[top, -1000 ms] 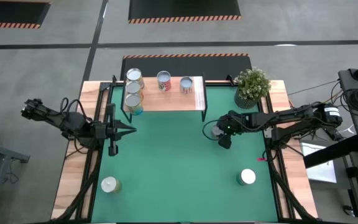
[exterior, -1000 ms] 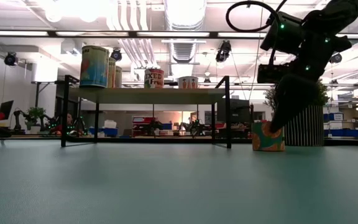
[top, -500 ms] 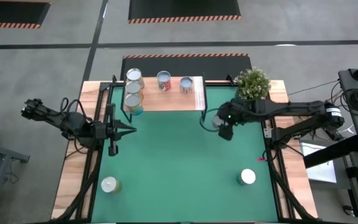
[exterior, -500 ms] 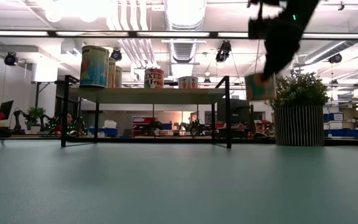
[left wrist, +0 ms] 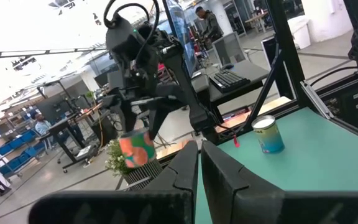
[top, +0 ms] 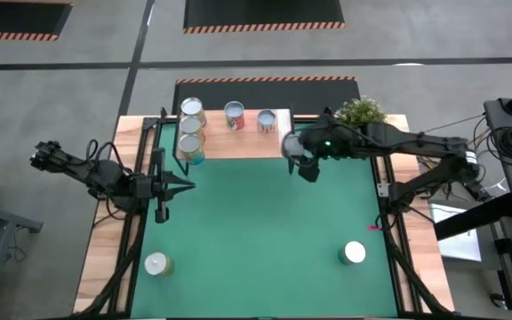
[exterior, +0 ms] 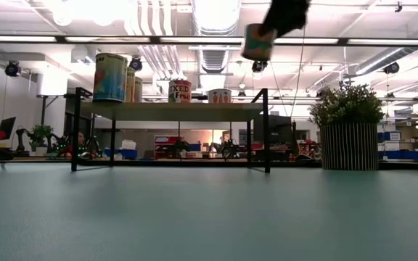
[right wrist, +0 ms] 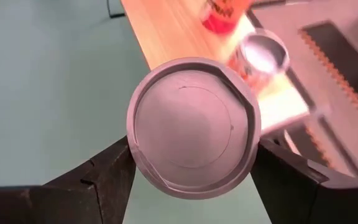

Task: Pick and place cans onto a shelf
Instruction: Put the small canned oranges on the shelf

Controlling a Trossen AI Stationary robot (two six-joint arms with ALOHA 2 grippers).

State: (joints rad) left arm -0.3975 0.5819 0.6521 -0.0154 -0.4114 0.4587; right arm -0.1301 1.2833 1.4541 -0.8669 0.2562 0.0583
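Readable text — one label only

In the low view, a can (exterior: 179,90) on the shelf (exterior: 169,110) carries red lettering reading "IXED" above "Fruit" (the first letter is cut off) — other cans' labels cannot be read.

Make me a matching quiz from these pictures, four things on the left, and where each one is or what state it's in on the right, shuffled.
Things
1. right gripper
2. left gripper
3. potted plant
4. can with the white top

Places or states
A. standing on the green mat, near the table's front right
B. shut on nothing, over the mat's left edge
C. holding a can in the air by the shelf
D. at the table's far right corner

Pairs: 1-C, 2-B, 3-D, 4-A
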